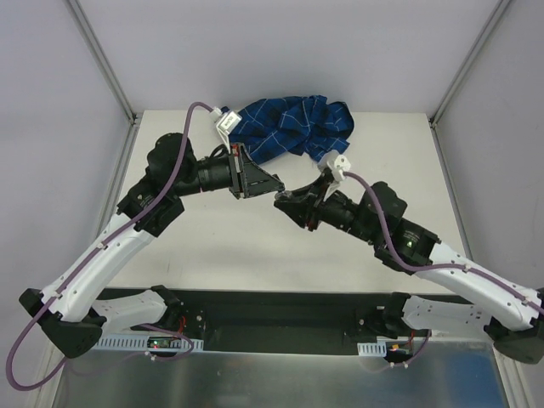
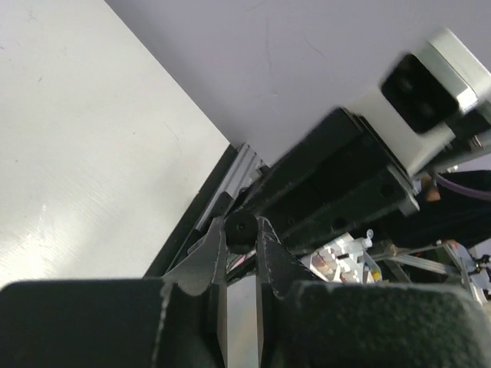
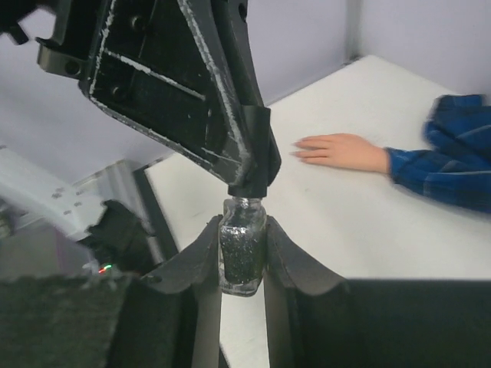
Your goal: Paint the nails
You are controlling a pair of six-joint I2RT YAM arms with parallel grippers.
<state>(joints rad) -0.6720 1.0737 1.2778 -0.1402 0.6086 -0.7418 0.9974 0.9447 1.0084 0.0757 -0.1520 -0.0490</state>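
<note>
My right gripper (image 3: 243, 234) is shut on a small glass bottle (image 3: 243, 249) of dark glittery polish and holds it upright above the table. My left gripper (image 2: 242, 230) is shut on the bottle's dark cap (image 2: 242, 228), which shows from the side in the right wrist view (image 3: 249, 184). The two grippers meet mid-table in the top view (image 1: 279, 194). The peach dummy hand (image 3: 341, 149) lies flat on the table beyond the bottle, fingers pointing left, with its blue checked sleeve (image 3: 445, 165) behind it. Its nails are too small to make out. In the top view only the sleeve (image 1: 293, 127) shows.
The white table (image 1: 238, 246) has grey walls at the back and sides. A black strip (image 1: 272, 306) runs along its near edge by the arm bases. The bunched sleeve lies at the back centre, just behind both wrists.
</note>
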